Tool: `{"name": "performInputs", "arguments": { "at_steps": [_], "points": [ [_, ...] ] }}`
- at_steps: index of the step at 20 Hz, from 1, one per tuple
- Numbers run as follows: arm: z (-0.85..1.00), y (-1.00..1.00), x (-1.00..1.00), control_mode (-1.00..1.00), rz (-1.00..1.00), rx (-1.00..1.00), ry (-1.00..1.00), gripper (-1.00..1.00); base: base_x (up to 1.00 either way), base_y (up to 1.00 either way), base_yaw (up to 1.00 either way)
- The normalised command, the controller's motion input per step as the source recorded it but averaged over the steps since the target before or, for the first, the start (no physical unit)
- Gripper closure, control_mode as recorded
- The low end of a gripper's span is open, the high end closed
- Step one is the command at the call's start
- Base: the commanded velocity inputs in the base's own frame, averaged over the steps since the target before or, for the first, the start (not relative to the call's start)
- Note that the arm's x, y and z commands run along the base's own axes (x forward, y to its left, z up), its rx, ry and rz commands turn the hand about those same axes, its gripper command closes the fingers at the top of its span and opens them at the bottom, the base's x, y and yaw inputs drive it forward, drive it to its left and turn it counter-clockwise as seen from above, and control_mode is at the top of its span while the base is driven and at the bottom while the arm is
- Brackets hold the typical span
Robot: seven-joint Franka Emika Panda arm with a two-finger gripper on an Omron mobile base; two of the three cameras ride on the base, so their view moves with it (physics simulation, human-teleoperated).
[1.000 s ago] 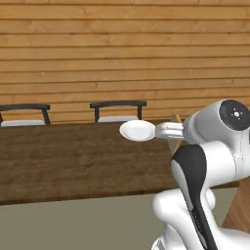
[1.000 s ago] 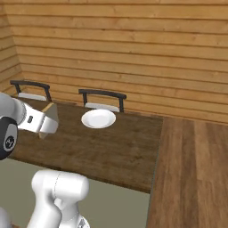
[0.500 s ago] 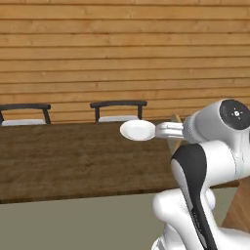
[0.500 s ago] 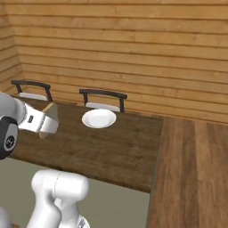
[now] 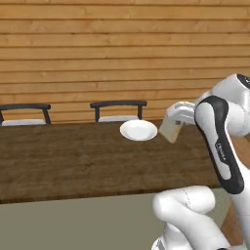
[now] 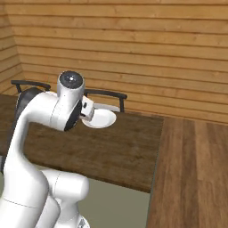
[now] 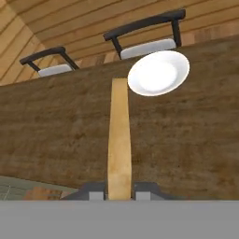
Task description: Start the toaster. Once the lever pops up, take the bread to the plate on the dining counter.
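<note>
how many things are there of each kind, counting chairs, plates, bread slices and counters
chairs: 2, one behind the plate, the other further along the counter
plate: 1, white, bare
bread: 1, held edge-on between the fingers
dining counter: 1
total: 5
</note>
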Motion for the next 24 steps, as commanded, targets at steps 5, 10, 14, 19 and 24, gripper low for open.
{"name": "performInputs", "arguments": {
  "at_steps": [5,10,14,19,24],
  "points": [
    [-0.18,-0.1,1.0,-1.0,0.18,0.24,0.19,1.0,0.0,0.0,0.0],
    [-0.53,0.05,1.0,-1.0,0.1,0.16,0.1,1.0,0.0,0.0,0.0],
    [-0.45,0.02,0.96,-1.0,0.1,0.1,0.03,1.0,0.0,0.0,0.0],
    [-0.51,0.02,0.08,-1.0,0.06,-0.01,-0.15,1.0,0.0,0.0,0.0],
    [-0.27,0.0,0.31,-1.0,0.0,-0.09,-0.15,1.0,0.0,0.0,0.0]
  ]
}}
